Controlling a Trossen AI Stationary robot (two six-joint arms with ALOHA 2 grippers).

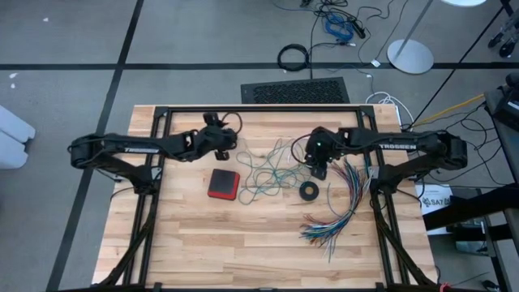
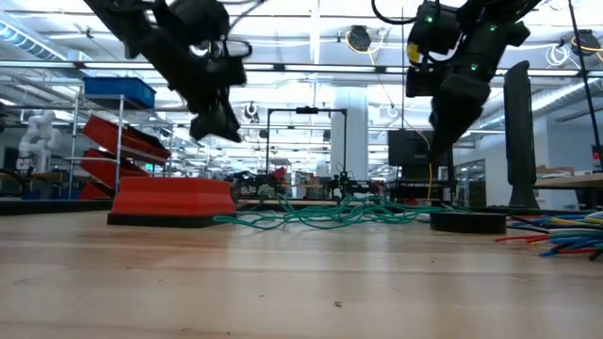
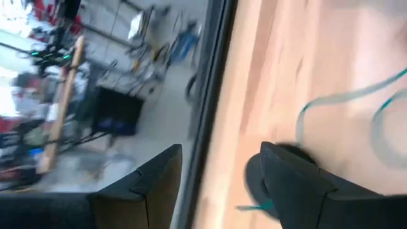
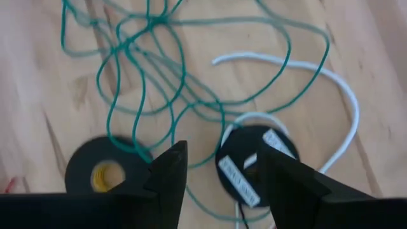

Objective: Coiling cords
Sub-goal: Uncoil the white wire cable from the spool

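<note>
The right claw, spread over the tangled green cord at frame centre, might snag several loops together.

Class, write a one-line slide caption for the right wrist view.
Open right pincer hovers over tangled teal-green cord, white cord and black tape ring.

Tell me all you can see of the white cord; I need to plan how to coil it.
The white cord is thin, smooth and flexible, lying loose on the wooden table in one open curve, uncoiled. One end lies free; the other runs to a small round black-and-white piece. The green cord crosses over it. The right gripper hovers open above that piece, gripping nothing.
</note>
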